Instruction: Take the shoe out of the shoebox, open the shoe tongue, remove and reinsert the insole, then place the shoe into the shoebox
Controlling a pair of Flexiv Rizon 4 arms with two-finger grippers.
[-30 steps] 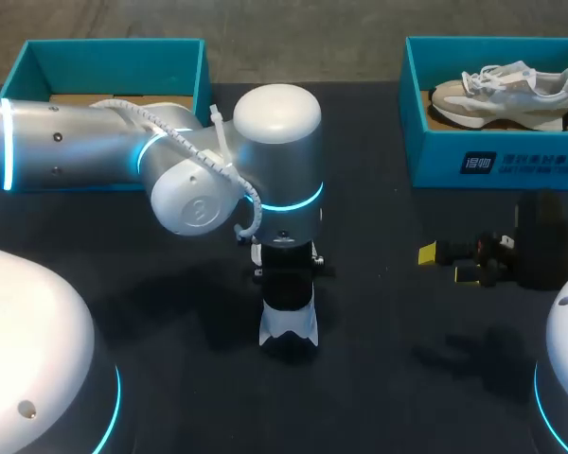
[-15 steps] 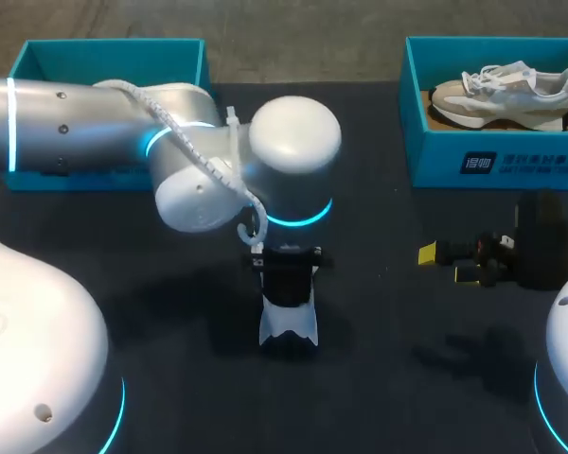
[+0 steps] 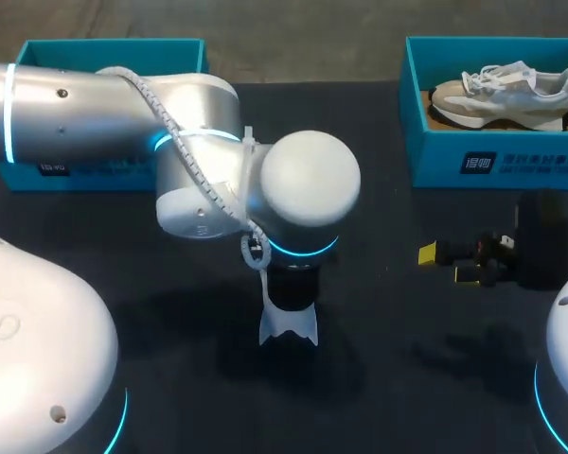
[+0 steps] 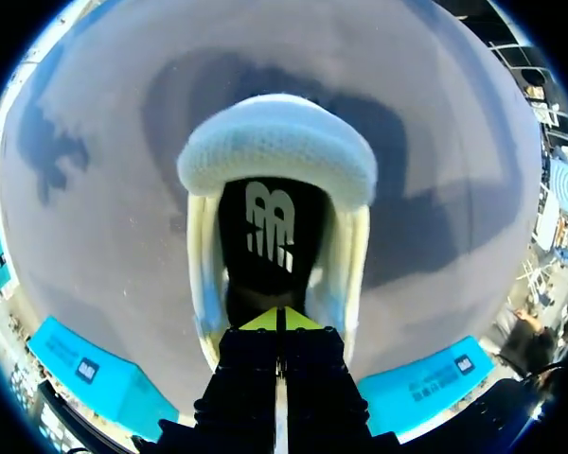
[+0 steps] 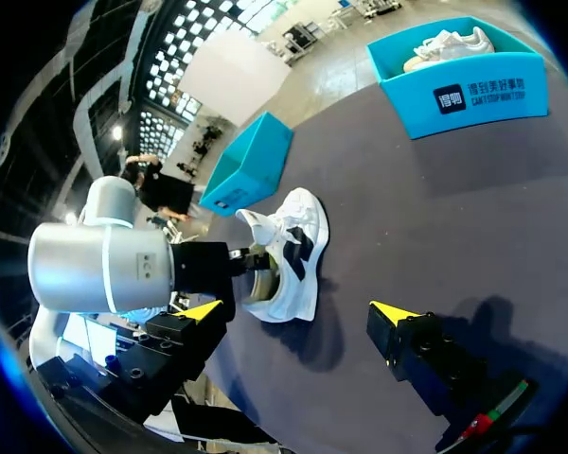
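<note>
Shoe (image 3: 289, 331) is resting on the dark table (image 3: 398, 378) near its middle, well apart from both teal boxes, and my left arm (image 3: 95, 113) is reaching in from the left side and bending down over it so that the wrist is hiding most of the upper from above. In the left wrist view the left gripper (image 4: 282, 319) is pointing straight into the shoe's opening, with the white side walls running along either side of it and the white padded rim (image 4: 276, 151) arching across the far end. The black insole (image 4: 268, 232) is lying inside, its pale logo facing the camera, and the two yellow tips are sitting pressed together right at its near end; whether the insole's edge is being pinched between them is not showing. The right gripper (image 3: 448, 264) is hanging low over the table on the right side, well clear of the shoe, with its yellow tips standing wide apart and nothing between them. The left shoebox (image 3: 109, 45) is sitting at the table's far left corner, partly behind the left arm. The right shoebox (image 3: 497, 156) is sitting at the far right corner, just beyond the right gripper, and a second shoe (image 3: 504, 93), pale with white laces, is sitting upright inside it.
</note>
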